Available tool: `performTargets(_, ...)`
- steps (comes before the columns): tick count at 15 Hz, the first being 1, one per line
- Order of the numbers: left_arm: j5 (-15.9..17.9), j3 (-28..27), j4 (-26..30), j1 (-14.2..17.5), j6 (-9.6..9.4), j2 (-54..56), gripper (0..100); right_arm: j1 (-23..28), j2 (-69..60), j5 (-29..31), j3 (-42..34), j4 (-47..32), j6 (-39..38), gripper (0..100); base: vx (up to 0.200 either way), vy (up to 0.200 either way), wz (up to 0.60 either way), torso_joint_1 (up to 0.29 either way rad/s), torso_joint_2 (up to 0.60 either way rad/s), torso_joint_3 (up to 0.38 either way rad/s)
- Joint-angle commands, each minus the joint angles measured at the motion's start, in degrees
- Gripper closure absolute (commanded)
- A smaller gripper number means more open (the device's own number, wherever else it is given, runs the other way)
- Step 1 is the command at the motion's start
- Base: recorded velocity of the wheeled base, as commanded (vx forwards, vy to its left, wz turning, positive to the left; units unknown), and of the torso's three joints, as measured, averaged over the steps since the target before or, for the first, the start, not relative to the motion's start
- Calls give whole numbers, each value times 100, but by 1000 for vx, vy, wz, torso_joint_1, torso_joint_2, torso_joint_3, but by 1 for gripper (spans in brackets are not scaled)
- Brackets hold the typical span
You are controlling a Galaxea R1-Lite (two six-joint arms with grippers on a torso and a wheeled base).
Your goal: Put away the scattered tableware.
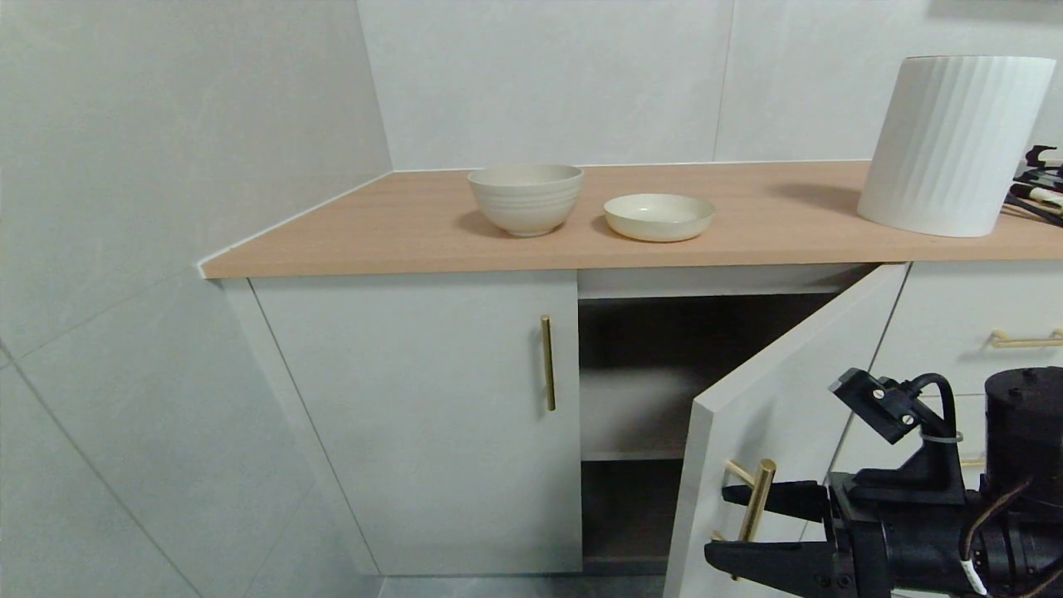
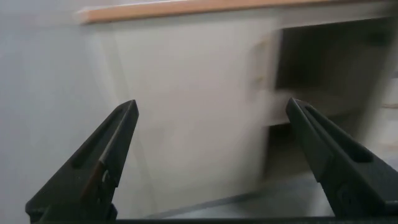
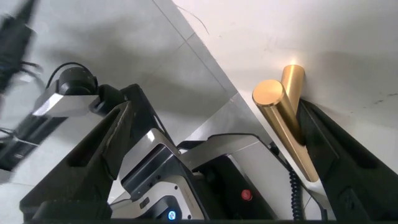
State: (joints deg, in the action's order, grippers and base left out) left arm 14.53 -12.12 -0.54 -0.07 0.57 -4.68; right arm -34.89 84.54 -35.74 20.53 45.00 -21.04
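Note:
A cream ribbed bowl (image 1: pixel 525 198) and a shallow cream dish (image 1: pixel 658 216) stand side by side on the wooden counter (image 1: pixel 374 228). Below them the right cabinet door (image 1: pixel 772 390) is swung open, showing a dark interior with a shelf (image 1: pixel 631 407). My right gripper (image 1: pixel 721 523) is open, one finger on each side of that door's gold handle (image 1: pixel 757 497); in the right wrist view the handle (image 3: pixel 283 124) lies close to one finger of the gripper (image 3: pixel 217 118). My left gripper (image 2: pixel 211 118) is open and empty, facing the closed cabinet door (image 2: pixel 193 112).
A tall white ribbed container (image 1: pixel 955 141) stands on the counter's right end, with dark utensils (image 1: pixel 1038 187) beside it. The left door (image 1: pixel 415 415) is closed, with its gold handle (image 1: pixel 547 362). Drawers with gold handles (image 1: pixel 1026 338) lie behind the open door. Tiled walls close off the left.

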Motion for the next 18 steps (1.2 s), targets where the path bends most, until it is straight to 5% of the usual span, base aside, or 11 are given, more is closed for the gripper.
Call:
performTargets(1, 1324, -1478, 185, -160, 347, -2133, 0, 0, 1, 6, -5, -8, 4, 0, 0, 0, 0, 0, 0, 0)
performTargets(4, 3161, -2453, 150, -388, 479, -4419, 0, 0, 18, 6, 4, -8, 12, 0, 0, 0, 0, 0, 0, 0)
performTargets(6, 3653, -2568, -140, -863, 461, -5544, 0, -71, 45, 6, 4, -17, 12, 0, 0, 0, 0, 0, 0, 0)
performTargets(10, 3601, -2506, -1713, -1777, 655, -7468, 0, -97, 10, 6, -5, -8, 12, 0, 0, 0, 0, 0, 0, 0)
performTargets(16, 3548, -1908, -3102, -2401, 769, -8435, 0, -211, 18, 6, -14, -26, 21, 0, 0, 0, 0, 0, 0, 0)
performTargets(18, 3539, -1750, -3629, -2682, 971, -8637, 0, -211, 54, 6, -5, -26, 12, 0, 0, 0, 0, 0, 0, 0)
